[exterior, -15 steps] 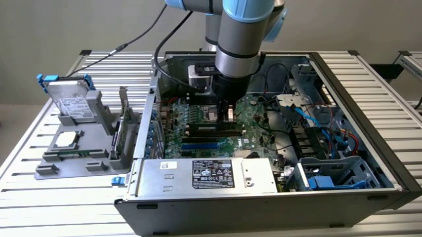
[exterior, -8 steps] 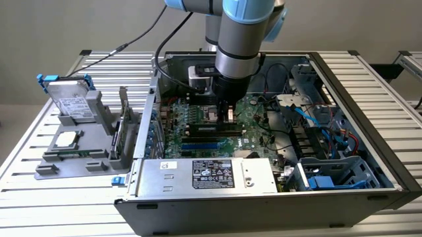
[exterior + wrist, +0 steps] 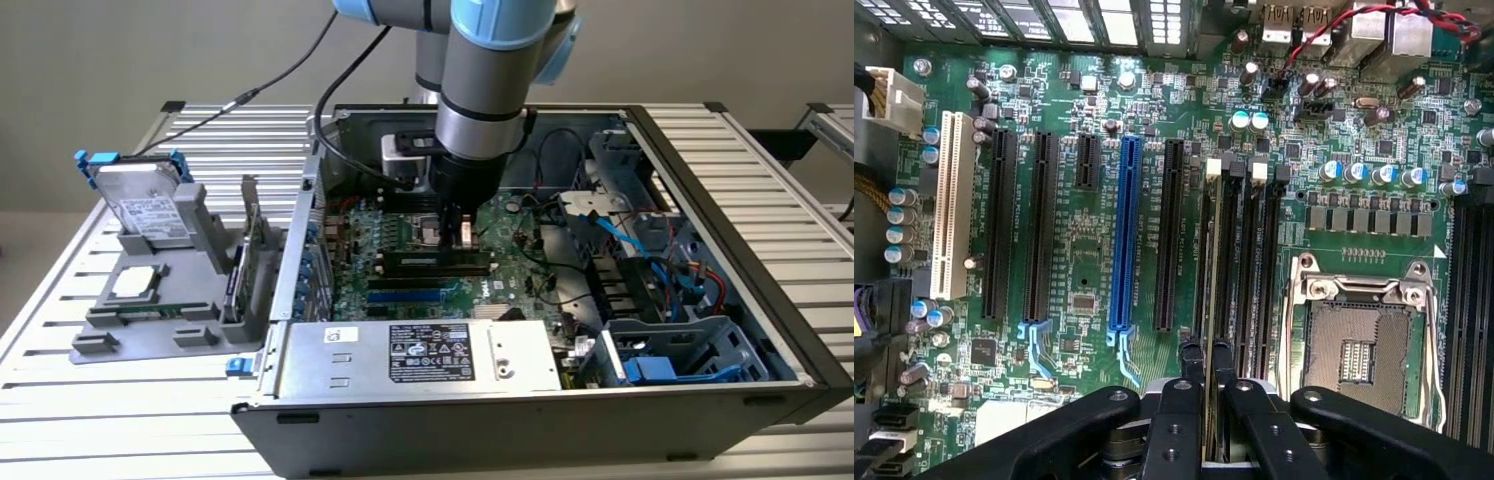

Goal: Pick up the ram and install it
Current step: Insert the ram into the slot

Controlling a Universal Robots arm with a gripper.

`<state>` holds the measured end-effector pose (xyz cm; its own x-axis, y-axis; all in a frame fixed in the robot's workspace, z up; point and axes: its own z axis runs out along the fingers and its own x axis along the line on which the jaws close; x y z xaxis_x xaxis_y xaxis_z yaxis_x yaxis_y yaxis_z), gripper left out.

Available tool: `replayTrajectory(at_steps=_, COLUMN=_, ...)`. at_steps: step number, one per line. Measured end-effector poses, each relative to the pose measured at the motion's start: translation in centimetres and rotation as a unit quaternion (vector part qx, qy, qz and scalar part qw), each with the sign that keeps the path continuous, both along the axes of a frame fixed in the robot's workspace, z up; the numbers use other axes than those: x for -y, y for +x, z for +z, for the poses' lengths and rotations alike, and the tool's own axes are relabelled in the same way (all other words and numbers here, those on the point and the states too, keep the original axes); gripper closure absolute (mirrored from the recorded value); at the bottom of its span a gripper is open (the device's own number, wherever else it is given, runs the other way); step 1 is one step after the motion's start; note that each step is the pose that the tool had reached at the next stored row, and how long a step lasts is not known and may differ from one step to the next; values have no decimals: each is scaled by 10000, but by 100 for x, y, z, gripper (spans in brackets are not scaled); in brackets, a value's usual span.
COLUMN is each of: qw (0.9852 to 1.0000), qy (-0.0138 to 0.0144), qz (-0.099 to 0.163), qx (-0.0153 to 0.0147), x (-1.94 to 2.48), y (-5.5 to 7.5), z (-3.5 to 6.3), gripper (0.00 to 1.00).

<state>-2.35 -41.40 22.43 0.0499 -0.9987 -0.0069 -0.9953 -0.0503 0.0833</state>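
The ram (image 3: pixel 1211 290) — a long, thin green circuit-board stick, seen edge-on — stands among the long black plastic memory slots (image 3: pixel 1249 270) just beside the square silver metal processor socket (image 3: pixel 1359 350), between that socket and the long blue plastic expansion slot (image 3: pixel 1124 235). Whether it is fully seated I cannot tell. The black gripper (image 3: pixel 1206 362) is clenched on the ram, its fingers (image 3: pixel 1189 365) pressed to either face. In the exterior view the gripper (image 3: pixel 461 238) reaches down into the open black metal computer case (image 3: pixel 801 330), over the green motherboard (image 3: pixel 521 225) that carries the socket. The case lies on a ribbed aluminium table (image 3: pixel 120 400). Well apart from the socket, outside the case, a grey plastic fixture (image 3: pixel 147 320) holds a silver hard drive (image 3: pixel 140 200). Behind — a plain pale wall (image 3: pixel 160 50).
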Motion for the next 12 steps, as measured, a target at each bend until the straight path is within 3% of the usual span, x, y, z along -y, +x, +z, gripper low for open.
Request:
replayTrajectory(at_steps=6, qw=10000, qy=-12, qz=1, qx=-24, x=-3, y=3, z=-11, gripper=86)
replayTrajectory(at_steps=12, qw=10000, qy=-16, qz=0, qx=-28, x=-6, y=56, z=-15, gripper=86)
